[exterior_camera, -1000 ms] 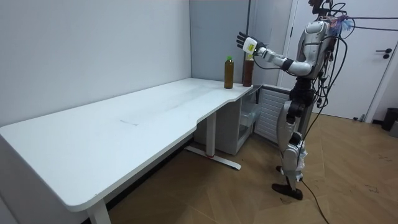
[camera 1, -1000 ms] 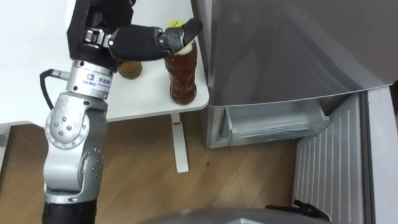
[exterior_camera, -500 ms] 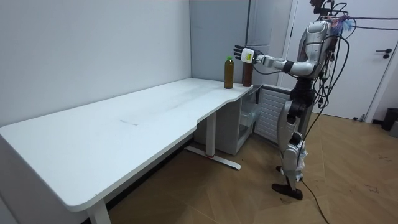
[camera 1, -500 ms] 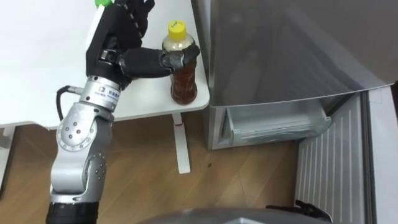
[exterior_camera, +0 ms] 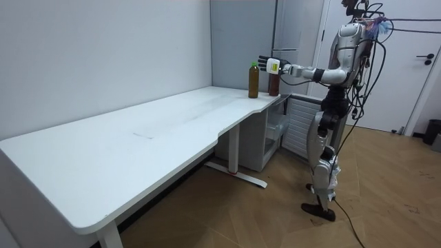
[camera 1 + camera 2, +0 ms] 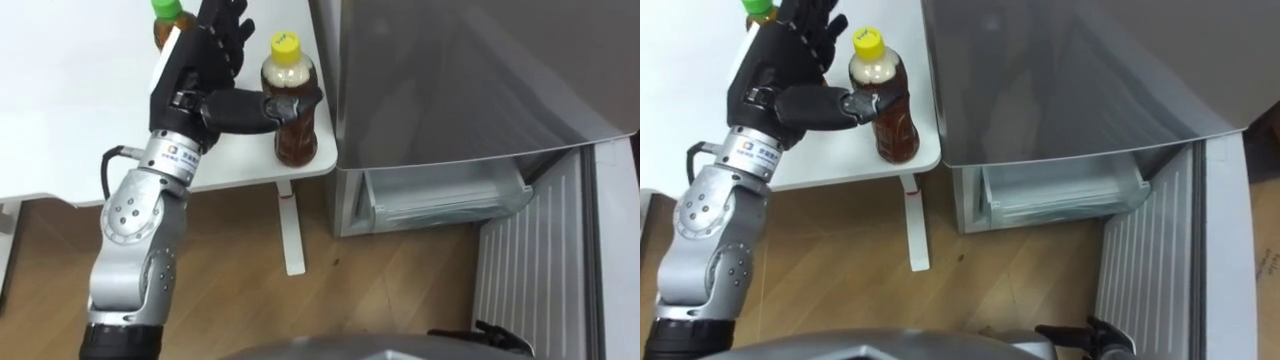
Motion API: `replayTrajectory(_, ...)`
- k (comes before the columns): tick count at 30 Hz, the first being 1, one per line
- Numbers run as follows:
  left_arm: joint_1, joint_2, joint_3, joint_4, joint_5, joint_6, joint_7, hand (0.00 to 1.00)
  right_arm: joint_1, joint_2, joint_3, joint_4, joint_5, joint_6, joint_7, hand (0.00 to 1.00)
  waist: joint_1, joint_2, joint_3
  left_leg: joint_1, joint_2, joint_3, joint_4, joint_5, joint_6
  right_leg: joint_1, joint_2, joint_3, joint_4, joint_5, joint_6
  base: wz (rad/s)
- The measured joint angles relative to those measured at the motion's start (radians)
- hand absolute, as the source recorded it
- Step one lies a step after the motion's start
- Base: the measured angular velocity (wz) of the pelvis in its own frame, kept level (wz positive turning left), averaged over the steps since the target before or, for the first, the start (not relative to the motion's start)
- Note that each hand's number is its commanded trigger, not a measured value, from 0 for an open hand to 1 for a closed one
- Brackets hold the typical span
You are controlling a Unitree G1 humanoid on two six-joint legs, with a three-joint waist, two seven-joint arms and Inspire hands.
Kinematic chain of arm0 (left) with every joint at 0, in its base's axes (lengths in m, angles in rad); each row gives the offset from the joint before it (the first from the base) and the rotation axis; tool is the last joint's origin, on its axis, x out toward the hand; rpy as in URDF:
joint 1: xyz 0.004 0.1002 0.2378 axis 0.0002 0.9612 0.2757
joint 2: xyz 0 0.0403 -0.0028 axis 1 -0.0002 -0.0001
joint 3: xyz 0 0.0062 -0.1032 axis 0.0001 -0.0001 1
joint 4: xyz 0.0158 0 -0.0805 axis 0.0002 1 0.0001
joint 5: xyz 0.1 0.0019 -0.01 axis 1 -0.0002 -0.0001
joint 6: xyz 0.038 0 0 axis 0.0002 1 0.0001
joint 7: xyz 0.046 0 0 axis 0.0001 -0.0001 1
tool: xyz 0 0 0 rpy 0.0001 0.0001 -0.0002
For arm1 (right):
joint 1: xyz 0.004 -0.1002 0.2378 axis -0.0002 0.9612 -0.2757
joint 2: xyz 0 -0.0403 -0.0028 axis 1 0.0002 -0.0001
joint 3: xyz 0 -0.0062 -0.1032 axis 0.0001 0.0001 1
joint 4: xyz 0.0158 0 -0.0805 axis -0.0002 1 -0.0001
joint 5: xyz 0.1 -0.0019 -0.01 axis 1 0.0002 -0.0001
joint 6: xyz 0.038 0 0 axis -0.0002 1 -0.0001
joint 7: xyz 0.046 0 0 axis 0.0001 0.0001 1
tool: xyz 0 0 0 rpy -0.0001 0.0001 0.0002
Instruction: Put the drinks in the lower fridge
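A brown drink bottle with a yellow cap (image 6: 293, 110) stands upright at the near right corner of the white table (image 6: 70, 120), close to the fridge. My left hand (image 6: 205, 70) is just left of it. The fingers point forward, about level, and the thumb lies across the bottle's shoulder, so the hand is open. A second brown bottle with a green cap (image 6: 170, 20) stands behind the hand, partly hidden. In the room view I stand at the table's end with the left hand (image 5: 265, 62) stretched out level to the two bottles (image 5: 274, 81).
The grey fridge (image 6: 450, 70) rises right of the table. Its lower door (image 6: 535, 270) is swung open, and a clear drawer (image 6: 440, 200) shows inside the lower compartment. Wooden floor lies below, with the table's leg (image 6: 290, 235) between the table and the fridge.
My left hand has come down from over the yellow cap to the bottle's left side, thumb now on its shoulder. The green-capped bottle behind it has come into sight.
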Motion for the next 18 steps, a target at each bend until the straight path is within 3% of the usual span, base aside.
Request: replayTrajectory(18, 0.0, 0.0, -0.027, 0.023, 0.0, 0.0, 0.002, 0.0, 0.001, -0.001, 0.021, -0.019, -0.033, 0.0, -0.009, 0.0, -0.001, -0.003, -0.0001, -0.001, 0.001, 0.001, 0.0, 0.0, 0.0, 0.0, 0.001, 0.001, 0.001, 0.0, 0.0, 0.0)
